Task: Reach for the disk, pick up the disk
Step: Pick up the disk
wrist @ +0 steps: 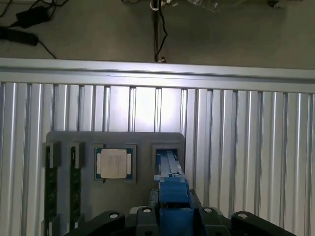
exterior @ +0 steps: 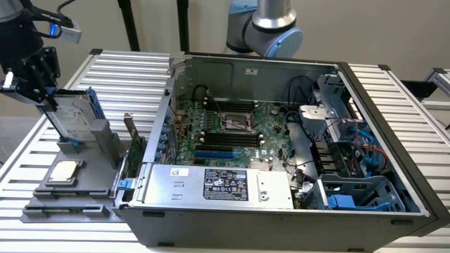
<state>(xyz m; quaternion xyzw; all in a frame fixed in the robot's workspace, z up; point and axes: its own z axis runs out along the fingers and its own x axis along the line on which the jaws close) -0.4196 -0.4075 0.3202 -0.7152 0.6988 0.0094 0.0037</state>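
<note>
The disk [exterior: 74, 118], a silver-grey drive with a white label and blue rails, stands on edge at the exterior view's left, its lower end at a slot of the grey holder [exterior: 95, 138]. My black gripper [exterior: 48, 101] sits on the disk's upper edge, its jaws on either side of it. In the wrist view the disk's blue rail [wrist: 170, 169] runs from the holder's slot up between my gripper's fingers [wrist: 173, 215], which press close against it.
A square silver chip [exterior: 65, 169] [wrist: 114, 163] lies in the grey tray [exterior: 70, 203] beside the disk's slot. Green boards [wrist: 50, 187] stand in other slots. The open computer case [exterior: 281, 132] with its labelled silver box [exterior: 225, 184] is at the exterior view's right, on the slatted metal table [wrist: 246, 147].
</note>
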